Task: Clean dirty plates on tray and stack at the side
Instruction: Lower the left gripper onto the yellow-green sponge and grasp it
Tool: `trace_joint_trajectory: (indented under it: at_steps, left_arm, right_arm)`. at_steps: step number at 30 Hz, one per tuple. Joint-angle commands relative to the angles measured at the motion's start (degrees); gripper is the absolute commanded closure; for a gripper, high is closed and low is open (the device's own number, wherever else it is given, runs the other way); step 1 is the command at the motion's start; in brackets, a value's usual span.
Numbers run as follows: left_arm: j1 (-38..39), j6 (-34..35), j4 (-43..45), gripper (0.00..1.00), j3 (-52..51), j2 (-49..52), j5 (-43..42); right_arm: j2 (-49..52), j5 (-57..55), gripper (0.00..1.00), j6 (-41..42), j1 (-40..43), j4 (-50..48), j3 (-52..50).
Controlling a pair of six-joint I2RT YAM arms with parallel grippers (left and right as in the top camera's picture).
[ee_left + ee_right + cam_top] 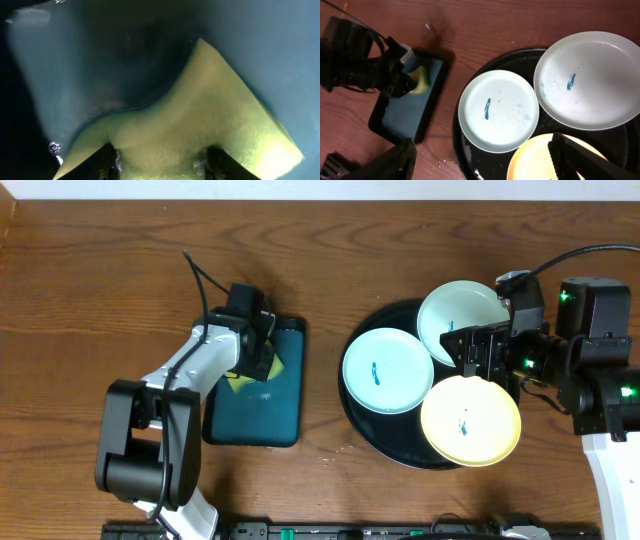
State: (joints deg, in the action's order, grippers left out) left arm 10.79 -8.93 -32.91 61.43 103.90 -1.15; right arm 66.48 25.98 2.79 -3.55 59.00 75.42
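We are seeing the large black tray (365, 420) lying on the right part of the table (100, 280). It is carrying all three plates: the pale aqua plate (388, 370) on its left side, the white plate (462, 315) at its far edge and the pale yellow plate (470, 420) at its near edge. Each one is showing a small blue-green smear. The right hand (462, 352) is hovering over this tray, between the white and yellow plates, with its fingers standing wide apart and holding nothing. On the left, the dark teal tray (255, 415) is holding a yellow-green sponge (190, 125). The left hand (255, 358) is down at the sponge, but we cannot tell if it is gripping it.
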Motion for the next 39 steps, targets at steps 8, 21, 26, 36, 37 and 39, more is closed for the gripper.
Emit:
trace_joint_trajectory:
  at_steps: [8, 21, 26, 36, 37, 39]
  left_arm:
    - [0.28, 7.08, -7.23, 0.93, 3.76, 1.81, 0.09]
    - [0.28, 20.39, -10.99, 0.93, 5.99, -15.37, -12.92]
    - [0.28, 13.9, -11.41, 0.48, 5.03, -14.38, -3.37]
    - [0.28, -13.94, -10.27, 0.42, 2.36, -6.23, -3.52]
    - [0.28, -15.34, -10.25, 0.42, 2.36, -4.81, -3.52]
    - [0.28, -18.43, -10.21, 0.43, 2.36, -1.09, -2.71]
  right_arm:
    - [-0.35, -2.58, 0.22, 1.44, 0.13, 1.33, 1.05]
    - [10.12, -10.8, 0.46, 7.04, -3.37, 5.09, -4.22]
    - [15.96, -10.01, 0.38, 6.34, -6.34, 5.03, -4.94]
    - [16.68, -9.84, 0.28, 5.95, -9.73, 2.95, -4.94]
    - [16.68, -9.86, 0.28, 5.95, -9.7, 3.08, -4.94]
    - [16.68, -9.84, 0.28, 5.97, -9.68, 3.17, -4.94]
